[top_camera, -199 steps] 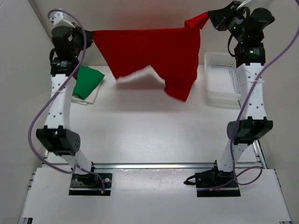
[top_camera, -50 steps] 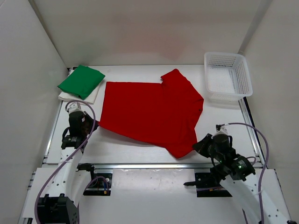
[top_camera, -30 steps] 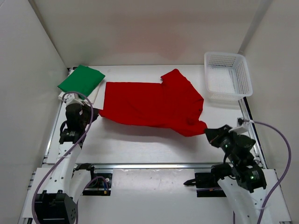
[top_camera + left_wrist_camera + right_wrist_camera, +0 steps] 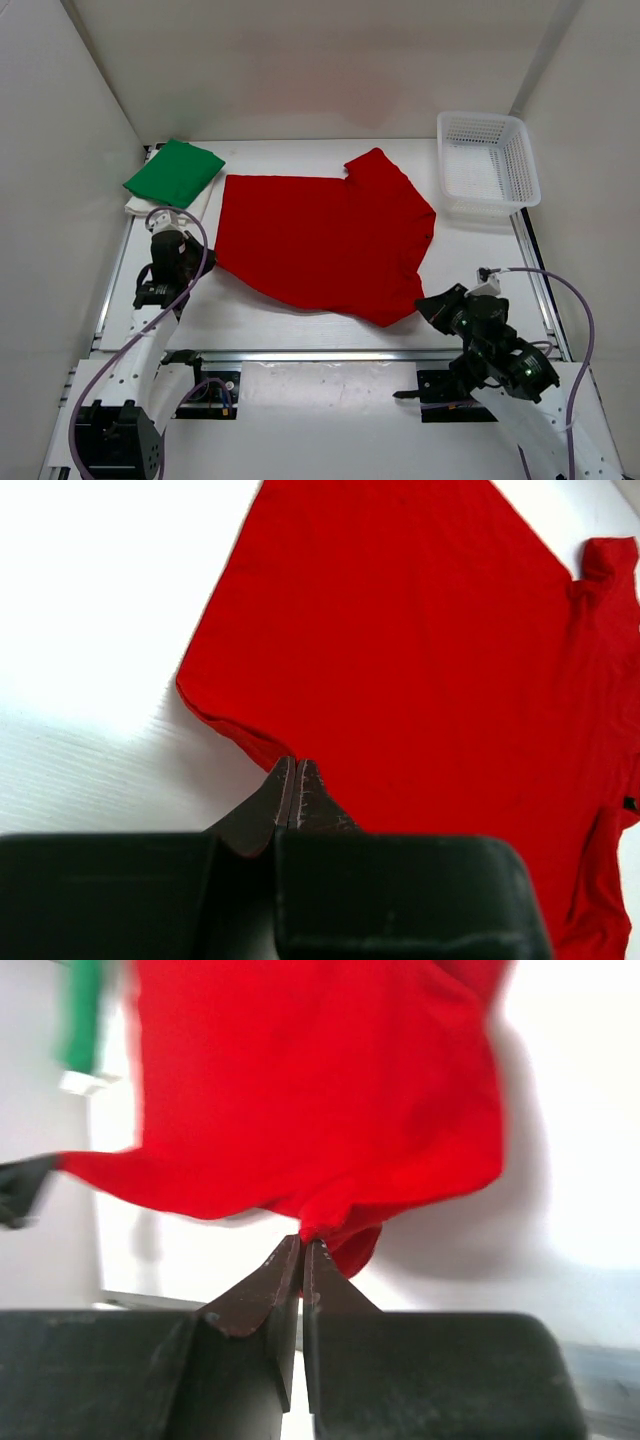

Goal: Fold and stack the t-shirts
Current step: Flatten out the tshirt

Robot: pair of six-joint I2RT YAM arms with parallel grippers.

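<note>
The red shirt is spread mid-worktop, its near edge held up off the table by both claws. The left claw is closed tight, its tips meeting at the shirt's near-left hem and seemingly nipping it, though the pinch is hard to see. The right claw is clamped on the near-right corner, with cloth bunched at its tips. The green shirt sits folded on the white shirt at far left.
</note>
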